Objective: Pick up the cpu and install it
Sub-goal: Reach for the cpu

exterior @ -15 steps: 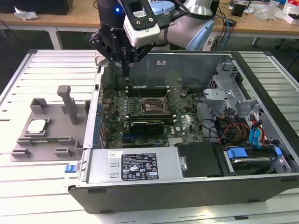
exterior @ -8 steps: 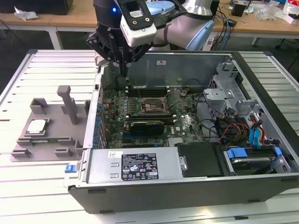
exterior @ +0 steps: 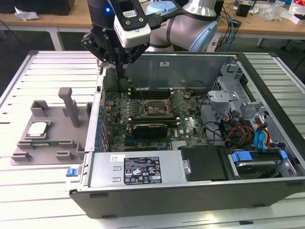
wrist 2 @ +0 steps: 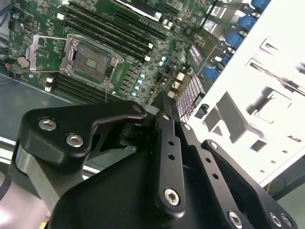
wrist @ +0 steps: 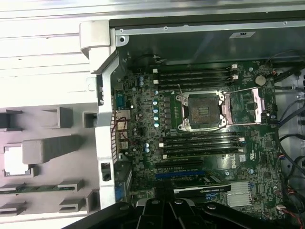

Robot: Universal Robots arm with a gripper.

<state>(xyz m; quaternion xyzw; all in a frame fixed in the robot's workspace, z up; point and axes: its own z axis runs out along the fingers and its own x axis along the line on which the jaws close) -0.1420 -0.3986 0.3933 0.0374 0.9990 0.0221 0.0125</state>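
Matte black tool, fingers together and empty, above green motherboard; square silver cpu on grey tray.

A: Where do the cameras sit?
B: The exterior view looks down from the front onto the open computer case. Both wrist views look down from close above.
A: What do they share?
B: The motherboard's CPU socket.

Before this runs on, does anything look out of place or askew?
Nothing looks damaged or spilled. The socket on the motherboard stands open and empty, its cover plate swung aside, while the cpu lies in the grey fixture tray outside the case. That fits an install not yet done.
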